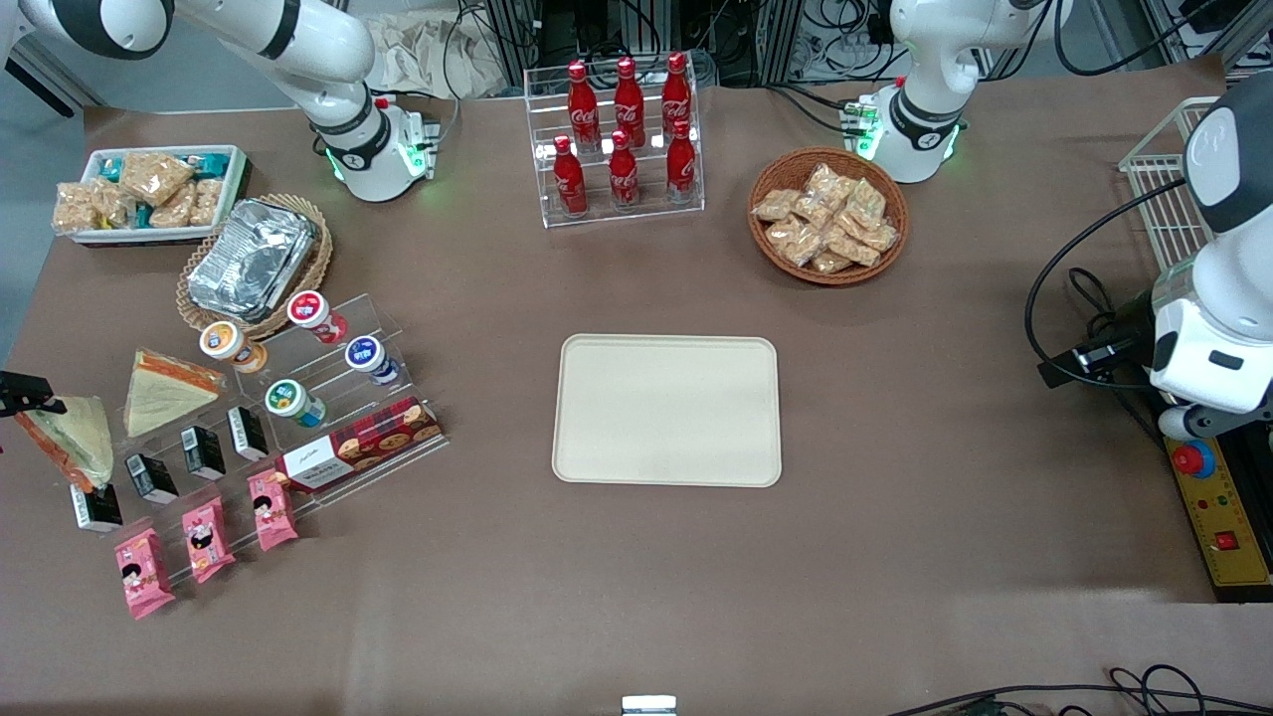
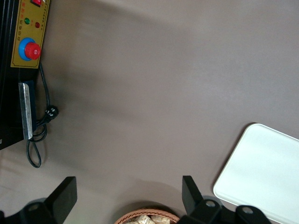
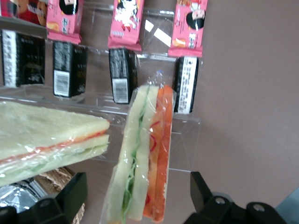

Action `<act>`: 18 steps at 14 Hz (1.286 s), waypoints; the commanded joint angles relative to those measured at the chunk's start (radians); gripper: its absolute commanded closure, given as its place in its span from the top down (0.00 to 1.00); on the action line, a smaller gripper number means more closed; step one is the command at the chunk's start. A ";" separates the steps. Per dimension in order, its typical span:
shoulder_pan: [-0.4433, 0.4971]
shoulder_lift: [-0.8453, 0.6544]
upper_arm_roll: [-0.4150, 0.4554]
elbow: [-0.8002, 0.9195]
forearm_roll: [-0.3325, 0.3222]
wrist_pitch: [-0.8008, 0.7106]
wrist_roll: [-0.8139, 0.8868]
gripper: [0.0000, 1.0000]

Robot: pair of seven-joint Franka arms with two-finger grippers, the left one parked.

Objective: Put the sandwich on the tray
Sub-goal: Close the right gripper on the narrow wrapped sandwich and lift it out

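The sandwich (image 1: 78, 438) is a clear-wrapped wedge with orange-red and green filling, at the working arm's end of the table beside the acrylic rack. In the right wrist view the sandwich (image 3: 145, 158) stands on edge between my fingers, with a gap to each. My gripper (image 1: 30, 398) is just above it, open around it (image 3: 136, 186) and not touching. The cream-beige tray (image 1: 666, 410) lies empty at the table's middle, far from the sandwich; it also shows in the left wrist view (image 2: 266, 172).
A similar wedge with a plain orange edge (image 1: 164, 390) lies beside the sandwich (image 3: 46, 140). The acrylic rack (image 1: 298, 418) holds black cartons (image 3: 122, 74), pink packets (image 1: 204, 537), cups and a cookie box. A foil-container basket (image 1: 254, 261), snack bin (image 1: 149, 194), cola rack (image 1: 622, 139) and snack basket (image 1: 827, 214) stand farther back.
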 commanded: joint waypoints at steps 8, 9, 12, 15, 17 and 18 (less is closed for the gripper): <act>-0.028 0.051 0.006 0.002 0.057 0.012 -0.040 0.94; -0.028 0.055 0.006 -0.001 0.057 0.012 -0.040 0.91; -0.040 0.062 0.006 -0.001 0.055 0.001 -0.054 0.59; -0.033 0.056 0.008 0.005 0.042 -0.004 -0.059 0.45; -0.030 0.051 0.011 0.021 0.040 -0.057 -0.057 0.42; -0.021 0.049 0.012 0.046 0.040 -0.082 -0.056 0.42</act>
